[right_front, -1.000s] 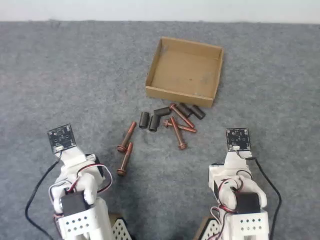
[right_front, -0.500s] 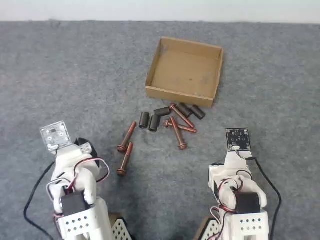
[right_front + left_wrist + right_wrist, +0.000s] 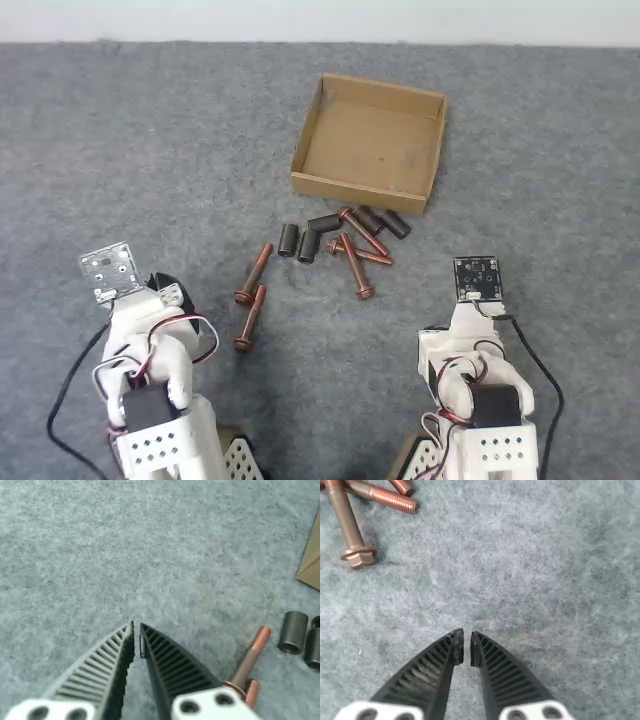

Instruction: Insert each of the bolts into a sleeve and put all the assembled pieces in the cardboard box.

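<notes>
Near the left side of the parts heap, the left gripper (image 3: 136,629) is poised over bare grey carpet (image 3: 150,150). Its ribbed fingers are almost together, with only a slit between the tips, and nothing is held. The right gripper (image 3: 466,641) is likewise nearly closed and empty, over carpet on the near side of a flanged copper bolt (image 3: 347,522). None of the five bolts is yet assembled. A left pair of bolts (image 3: 253,273) lies side by side and free of the rest, while a crossed trio (image 3: 355,250) is stacked to the right. Five dark sleeves (image 3: 288,240) are strewn between the bolts and the empty cardboard box (image 3: 300,150) at far centre.

The step in hand is judged to be the first pick, probably by the left arm on the free pair.

- The fingers should be opened well before descent, since closed tips would only push a bolt along the carpet.
- The shank should be taken across its axis, close to the flanged head, so that the threaded end is left bare for a sleeve.
- One bolt of the pair should be straddled alone, as its neighbour lies just beside it.
- The crossed trio is better left until later.
</notes>
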Controlling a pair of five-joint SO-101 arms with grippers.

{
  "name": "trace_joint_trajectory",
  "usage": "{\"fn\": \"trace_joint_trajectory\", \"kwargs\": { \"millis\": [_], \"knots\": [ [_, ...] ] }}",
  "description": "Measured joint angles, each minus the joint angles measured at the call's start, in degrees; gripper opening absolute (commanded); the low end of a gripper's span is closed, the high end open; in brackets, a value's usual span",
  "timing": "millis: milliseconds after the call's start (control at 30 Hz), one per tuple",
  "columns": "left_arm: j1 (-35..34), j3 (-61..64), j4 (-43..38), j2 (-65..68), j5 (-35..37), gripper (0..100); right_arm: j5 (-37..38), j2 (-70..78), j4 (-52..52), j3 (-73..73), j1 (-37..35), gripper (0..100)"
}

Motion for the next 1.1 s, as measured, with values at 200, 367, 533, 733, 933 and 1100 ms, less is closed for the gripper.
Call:
{"fn": "trace_joint_trajectory", "kwargs": {
  "millis": [200,367,533,733,933,1100],
  "knots": [
    [0.0,0.0,0.1,0.0,0.0,2,0.0,0.0,0.0,0.0,0.0,0.8],
    [0.0,0.0,0.1,0.0,0.0,2,0.0,0.0,0.0,0.0,-0.1,0.7],
    [0.0,0.0,2.5,0.0,0.0,2,0.0,0.0,0.0,0.0,-0.1,0.7],
    [0.1,-0.2,5.0,0.0,0.0,2,0.0,0.0,0.0,0.0,-0.1,0.9],
    [4.3,-1.8,5.0,0.0,-2.4,2,0.0,0.0,-3.3,0.0,-0.1,0.9],
    [5.3,-6.2,5.0,0.0,-2.1,2,0.0,0.0,-3.9,0.0,-0.1,0.9]
  ]
}}
